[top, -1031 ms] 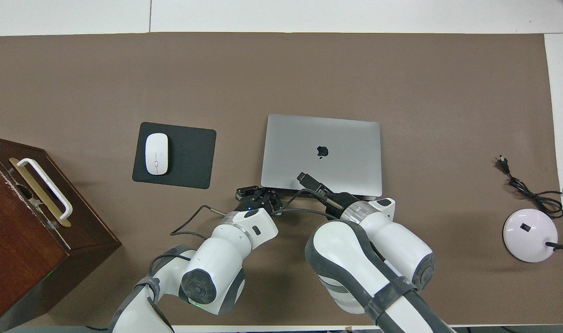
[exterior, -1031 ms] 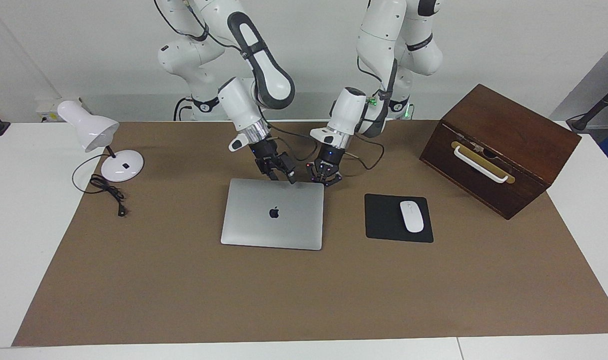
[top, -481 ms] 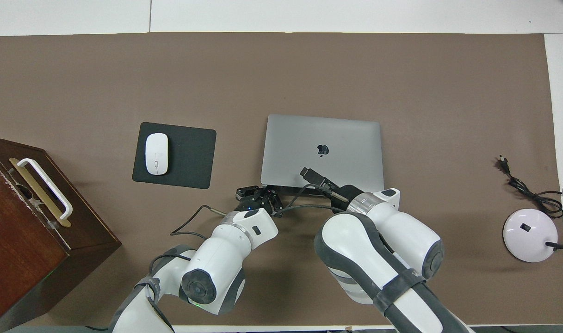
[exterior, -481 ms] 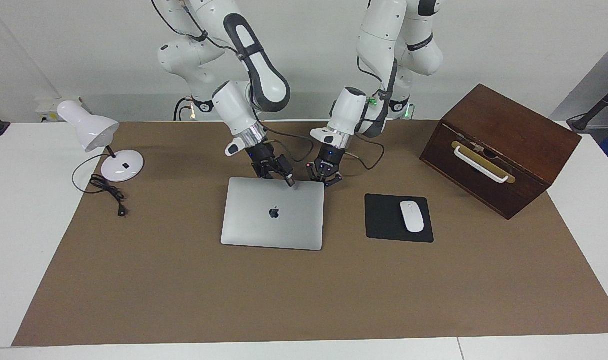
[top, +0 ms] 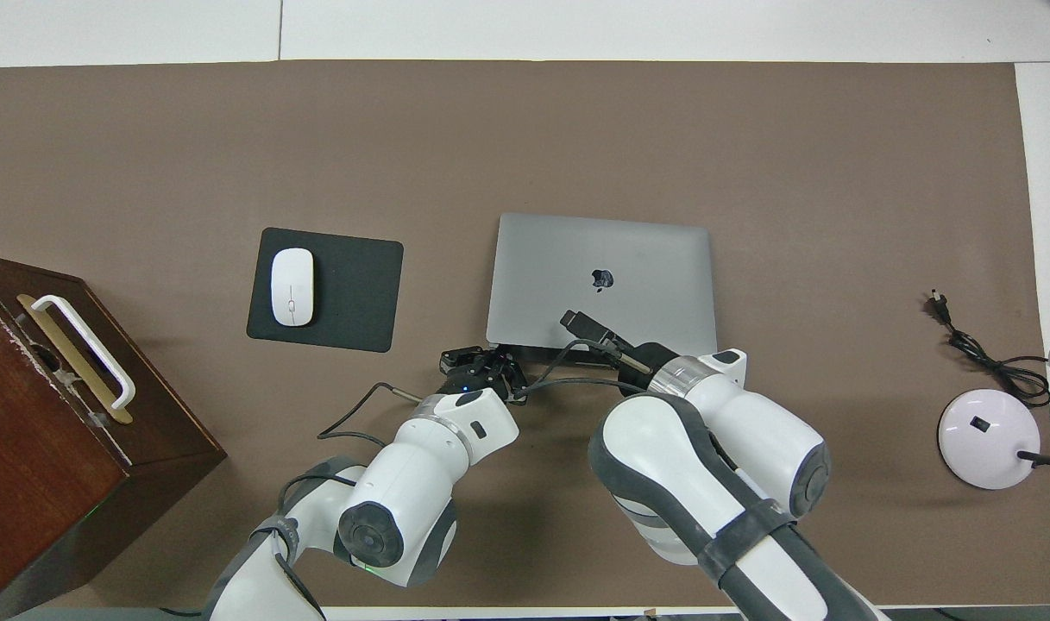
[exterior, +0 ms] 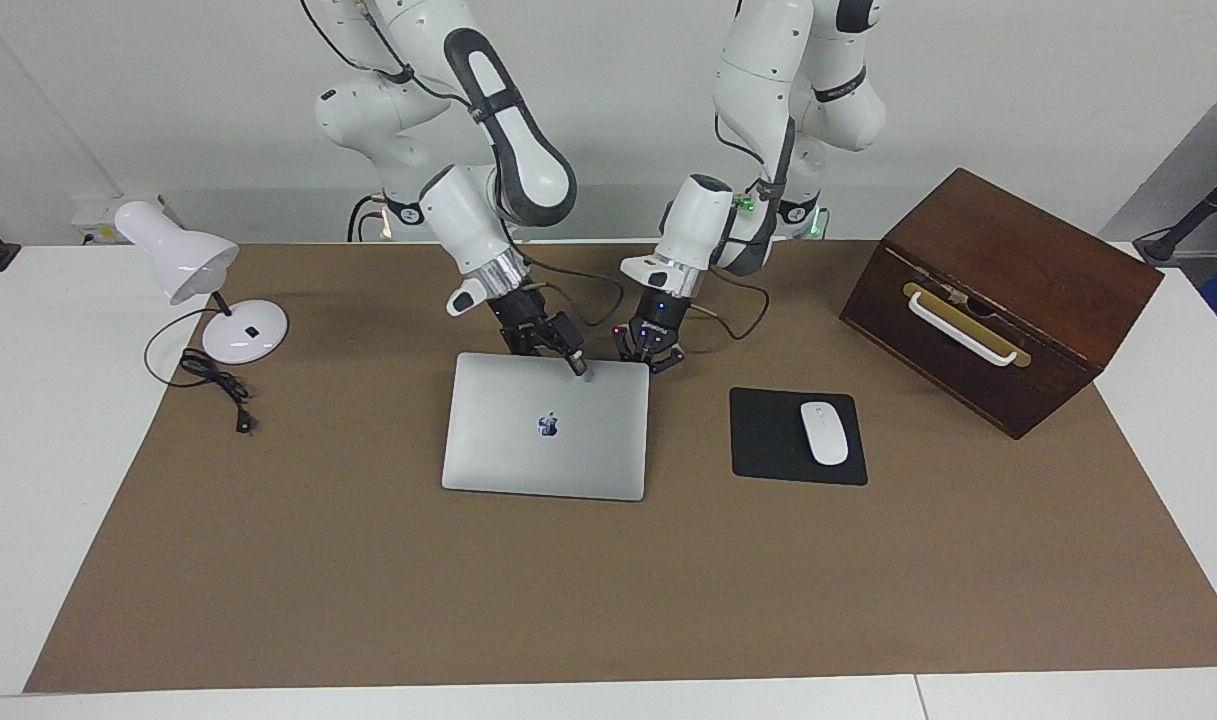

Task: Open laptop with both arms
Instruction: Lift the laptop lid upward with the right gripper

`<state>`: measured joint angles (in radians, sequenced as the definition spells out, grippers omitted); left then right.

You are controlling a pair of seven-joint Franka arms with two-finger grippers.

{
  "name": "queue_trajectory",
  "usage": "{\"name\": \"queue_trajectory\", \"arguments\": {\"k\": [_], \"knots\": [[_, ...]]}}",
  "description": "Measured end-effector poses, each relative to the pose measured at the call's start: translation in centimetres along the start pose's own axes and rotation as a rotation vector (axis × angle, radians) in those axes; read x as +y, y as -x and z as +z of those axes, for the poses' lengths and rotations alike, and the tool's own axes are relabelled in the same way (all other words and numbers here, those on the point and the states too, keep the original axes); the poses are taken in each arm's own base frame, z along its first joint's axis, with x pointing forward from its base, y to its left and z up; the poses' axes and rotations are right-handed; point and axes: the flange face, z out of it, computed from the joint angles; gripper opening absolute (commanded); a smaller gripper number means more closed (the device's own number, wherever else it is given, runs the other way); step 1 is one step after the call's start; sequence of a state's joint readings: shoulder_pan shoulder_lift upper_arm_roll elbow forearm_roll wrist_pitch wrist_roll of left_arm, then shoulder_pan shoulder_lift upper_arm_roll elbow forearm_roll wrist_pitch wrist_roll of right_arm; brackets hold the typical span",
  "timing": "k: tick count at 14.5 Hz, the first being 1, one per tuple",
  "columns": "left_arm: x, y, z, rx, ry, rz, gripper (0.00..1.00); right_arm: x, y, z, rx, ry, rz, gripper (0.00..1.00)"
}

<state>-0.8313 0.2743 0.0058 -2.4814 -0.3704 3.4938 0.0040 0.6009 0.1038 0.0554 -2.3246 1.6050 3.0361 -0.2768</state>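
The silver-grey laptop (exterior: 548, 440) with an apple logo lies in the middle of the brown mat, and it also shows in the overhead view (top: 628, 259). Its lid is raised a little along the edge nearer to the robots. My right gripper (exterior: 571, 360) is at the middle of that edge, open at the lid's rim, with one finger lying on top of the lid (top: 581, 323). My left gripper (exterior: 651, 361) is low at the laptop's near corner toward the mouse pad, its fingers spread, and it shows in the overhead view (top: 481, 362) too.
A black mouse pad (exterior: 768, 440) with a white mouse (exterior: 824, 432) lies beside the laptop toward the left arm's end. A brown wooden box (exterior: 998, 290) stands past it. A white desk lamp (exterior: 238, 330) and its cord (exterior: 213, 380) are at the right arm's end.
My right gripper has moved a little further over the laptop's near edge and drawn it up slightly; the lid's near edge has risen a little. The left gripper has stayed at the corner.
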Motion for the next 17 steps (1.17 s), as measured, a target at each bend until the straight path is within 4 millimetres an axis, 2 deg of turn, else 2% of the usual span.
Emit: {"name": "queue_trajectory", "arguments": {"k": [3, 8, 13, 17], "knots": [[0.0, 0.0, 0.0, 0.000, 0.000, 0.000, 0.00, -1.4, 1.0, 0.1, -0.013, -0.020, 0.016, 1.00], [0.0, 0.0, 0.0, 0.001, 0.000, 0.000, 0.00, -3.1, 0.9, -0.1, -0.010, -0.053, 0.031, 1.00], [0.0, 0.0, 0.0, 0.001, 0.000, 0.000, 0.00, -4.5, 0.4, -0.2, -0.003, -0.081, 0.033, 1.00], [0.0, 0.0, 0.0, 0.001, 0.000, 0.000, 0.00, -6.6, -0.8, -0.2, 0.013, -0.119, 0.042, 1.00]]}}
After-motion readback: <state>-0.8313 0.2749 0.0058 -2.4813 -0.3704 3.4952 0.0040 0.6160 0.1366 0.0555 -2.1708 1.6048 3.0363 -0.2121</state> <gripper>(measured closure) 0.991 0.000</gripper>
